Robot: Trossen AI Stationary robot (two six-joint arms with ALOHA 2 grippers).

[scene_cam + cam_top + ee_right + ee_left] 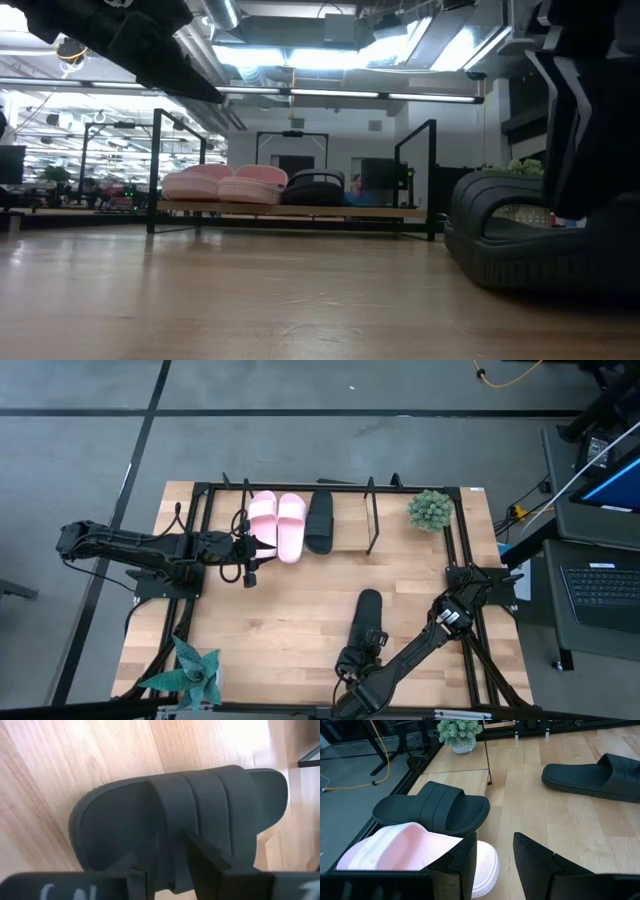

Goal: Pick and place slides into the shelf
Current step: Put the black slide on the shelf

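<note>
The shelf (375, 520) stands along the table's far edge. Two pale pink slides (276, 525) and one black slide (319, 520) lie on its board (300, 208) side by side. My left gripper (250, 565) hovers just off the pink slides' near ends (395, 850), open by a narrow gap (492, 837); whether a finger touches them cannot be told. The second black slide (366, 622) lies on the table near its near edge. My right gripper (350, 660) is down on its near end, partly open. My right gripper (170, 840) comes at the black slide (125, 815) from above, pointing down. Its fingers (205, 860) open at the edge of the wide strap (210, 800); the fingers themselves hide the exact spot. The slide's sole (520, 270) rests flat on the table.
A small potted plant (430, 510) stands at the shelf's right end, and a spiky plant (195, 670) stands at the table's near left corner. Bare shelf board lies right of the black slide (345, 525). A laptop (605, 585) sits beyond the table's right edge.
</note>
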